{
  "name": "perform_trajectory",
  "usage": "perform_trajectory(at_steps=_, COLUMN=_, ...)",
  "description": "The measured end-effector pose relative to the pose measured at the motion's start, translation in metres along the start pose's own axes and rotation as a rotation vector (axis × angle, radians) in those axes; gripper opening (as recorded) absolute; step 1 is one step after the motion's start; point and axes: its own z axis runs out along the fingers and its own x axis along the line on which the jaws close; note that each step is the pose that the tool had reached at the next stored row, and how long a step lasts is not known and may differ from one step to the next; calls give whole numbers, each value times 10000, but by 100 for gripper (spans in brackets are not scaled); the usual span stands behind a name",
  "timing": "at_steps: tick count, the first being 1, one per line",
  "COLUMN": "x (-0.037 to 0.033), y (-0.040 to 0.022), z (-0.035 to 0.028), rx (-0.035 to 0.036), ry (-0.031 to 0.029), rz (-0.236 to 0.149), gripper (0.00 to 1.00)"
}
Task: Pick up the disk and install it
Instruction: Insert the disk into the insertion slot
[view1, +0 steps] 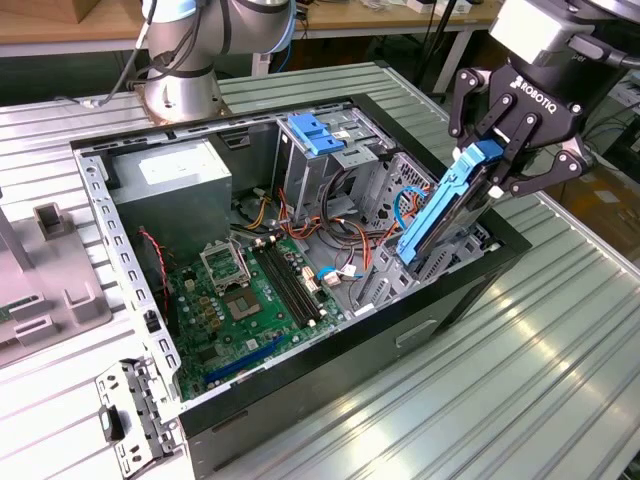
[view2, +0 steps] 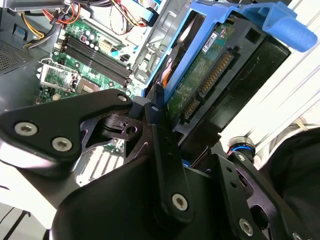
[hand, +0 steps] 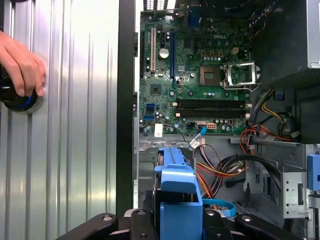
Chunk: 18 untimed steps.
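Note:
The disk (view1: 440, 215), a drive in a bright blue carrier, stands steeply tilted, and its lower end dips into the bay of the open computer case (view1: 120, 240) on the exterior view's right. My gripper (view1: 492, 165) is shut on the disk's upper end, black fingers clamped on both sides of the carrier. In the second wrist view the disk (view2: 210, 75) shows its green circuit side and connector just beyond my gripper (view2: 167, 117). The first wrist view has the blue carrier (hand: 175, 192) rising from between the jaws of my gripper (hand: 175, 222), above the case's cables.
Inside the case lie a green motherboard (view1: 240, 300), a grey power supply box (view1: 170, 185), a light-blue latch (view1: 315, 133) and bundled cables (view1: 350, 215). A person's hand (hand: 20, 60) rests on a dark round object (hand: 17, 100) on the ribbed table beside the case.

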Motion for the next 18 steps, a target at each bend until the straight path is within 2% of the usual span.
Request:
perform_trajectory(at_steps=4, x=-17, y=-2, z=3, rx=0, ry=1, rz=0, gripper=36)
perform_trajectory(at_steps=9, x=-113, y=-27, z=12, rx=-2, ry=1, rz=-10, gripper=36)
perform_trajectory(at_steps=11, x=-116, y=-70, z=22, rx=-26, ry=0, rz=-8, gripper=36)
perform_trajectory(at_steps=18, x=-148, y=-73, z=46, rx=-28, ry=-19, rz=-9, gripper=36)
